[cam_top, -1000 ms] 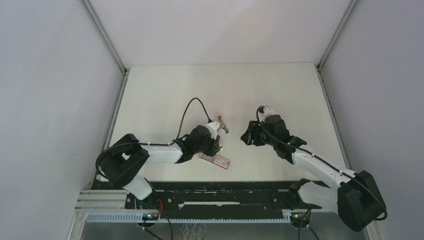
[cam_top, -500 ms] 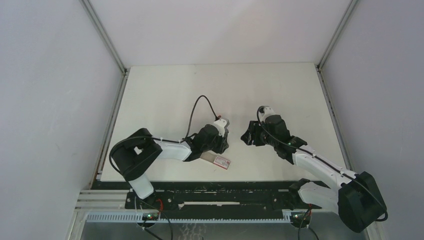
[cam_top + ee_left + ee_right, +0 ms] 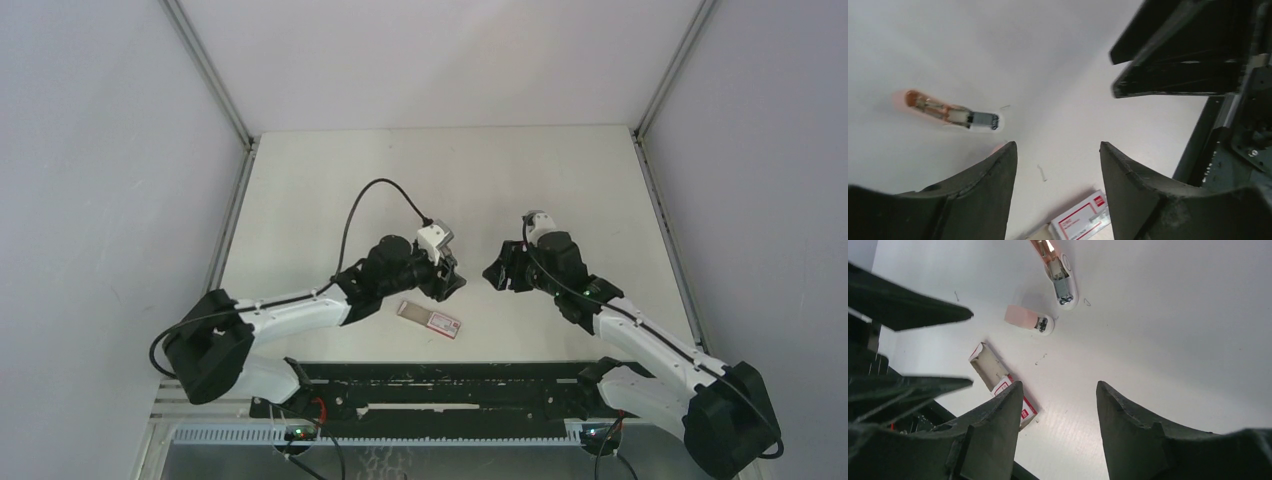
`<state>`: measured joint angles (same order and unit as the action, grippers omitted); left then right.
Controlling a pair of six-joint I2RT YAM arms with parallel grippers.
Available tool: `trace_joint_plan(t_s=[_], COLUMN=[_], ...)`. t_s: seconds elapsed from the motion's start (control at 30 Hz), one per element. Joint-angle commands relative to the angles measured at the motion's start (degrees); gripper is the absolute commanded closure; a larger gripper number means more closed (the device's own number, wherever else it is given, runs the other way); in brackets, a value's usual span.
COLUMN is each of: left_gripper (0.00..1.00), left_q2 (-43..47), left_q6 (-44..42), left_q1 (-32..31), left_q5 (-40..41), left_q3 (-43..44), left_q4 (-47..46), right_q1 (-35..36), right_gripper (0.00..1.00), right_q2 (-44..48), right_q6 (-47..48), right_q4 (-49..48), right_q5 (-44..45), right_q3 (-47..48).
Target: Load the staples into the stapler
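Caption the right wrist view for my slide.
Open right gripper facing a stapler, pink block and staple box on a white table.

The left arm (image 3: pixel 290 312) extends forward and to the right from its base, raised, with its wrist near the middle. The left claw (image 3: pixel 1057 150) points toward the right arm (image 3: pixel 640 335), its two dark fingers spread wide. The right arm angles forward and to the left, forearm raised. The right claw (image 3: pixel 1058 387) faces the left claw, fingers likewise parted. The two claws are near each other but not touching.
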<state>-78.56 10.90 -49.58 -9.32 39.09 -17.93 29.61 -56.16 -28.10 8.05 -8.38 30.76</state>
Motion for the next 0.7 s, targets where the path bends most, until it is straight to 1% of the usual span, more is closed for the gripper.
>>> trace_joint_plan(t_s=[0.0, 0.17, 0.33, 0.67], left_gripper=[0.32, 0.29, 0.28, 0.29], left_q2=[-0.5, -5.4, -10.5, -16.1], left_q6=[-9.3, -14.3, -15.6, -16.2], left_q1=[4.9, 8.1, 10.7, 11.0], left_q5=[-5.1, -6.9, -11.3, -12.8], left_q3=[1.5, 3.6, 6.4, 8.8], left_q4=[5.9, 6.8, 7.2, 7.4], right_q1=[-0.4, -0.4, -0.4, -0.4], right_gripper=[0.44, 0.43, 0.42, 0.42], right_q2=[2.2, 3.8, 5.3, 5.9], right_q6=[1.3, 1.0, 0.8, 0.4], right_q4=[-1.0, -0.6, -0.2, -0.5], right_q5=[-1.5, -2.4, -3.0, -4.4], right_q3=[-1.0, -1.8, -2.0, -2.3])
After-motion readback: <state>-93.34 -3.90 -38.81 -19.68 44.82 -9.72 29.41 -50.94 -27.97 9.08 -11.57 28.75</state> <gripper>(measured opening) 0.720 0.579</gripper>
